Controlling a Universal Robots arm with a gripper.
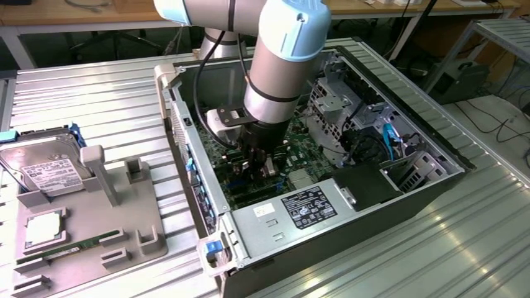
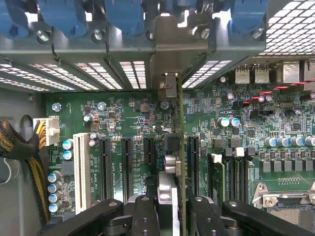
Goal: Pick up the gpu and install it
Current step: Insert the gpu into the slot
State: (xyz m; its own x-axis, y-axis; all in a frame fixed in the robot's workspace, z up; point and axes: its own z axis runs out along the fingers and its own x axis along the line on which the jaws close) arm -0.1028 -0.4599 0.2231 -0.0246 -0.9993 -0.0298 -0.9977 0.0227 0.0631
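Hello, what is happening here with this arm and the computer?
The arm has its gripper down inside the open PC case, holding the gpu on edge above the motherboard, its bracket at the rear slot openings. A hard drive and a memory stick lie on the grey tray beside the case.

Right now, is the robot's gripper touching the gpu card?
Touching. The wrist view shows the gripper fingers clamped on both sides of the gpu, seen edge-on.

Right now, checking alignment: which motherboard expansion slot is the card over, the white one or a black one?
A black one: the gpu, seen edge-on in the claw, is far from the white slot beside the capacitors.
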